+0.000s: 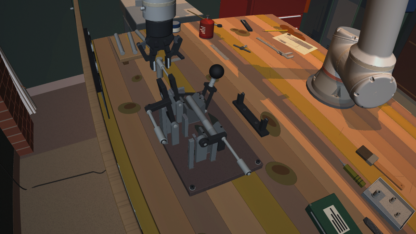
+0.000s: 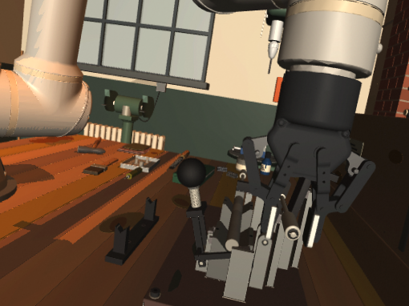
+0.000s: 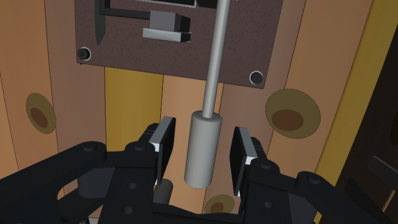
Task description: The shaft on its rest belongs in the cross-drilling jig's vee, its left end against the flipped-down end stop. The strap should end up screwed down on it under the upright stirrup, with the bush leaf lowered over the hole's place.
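The jig's far parts are partly hidden behind my gripper in the second side camera. The grey shaft [image 1: 197,115] lies in the jig's vee [image 1: 189,122] on the dark base plate. Its rest [image 1: 250,115] stands empty to the right. A black ball-topped lever [image 1: 216,71] rises beside the jig. Two rod handles with grey grips stick out low, one on the left [image 1: 159,134] and one at the near end [image 1: 243,166]. A third rod handle [image 3: 202,149] points up at the jig's far end. My gripper [image 1: 159,62] is open around its grey grip and holds nothing.
The bench's left edge [image 1: 101,122] runs close beside the jig. A tray of spare rods [image 1: 128,45] lies behind my gripper. A red oil can [image 1: 206,28] stands further back. The arm's base [image 1: 337,75] is at the right. Small tools lie near the front right corner.
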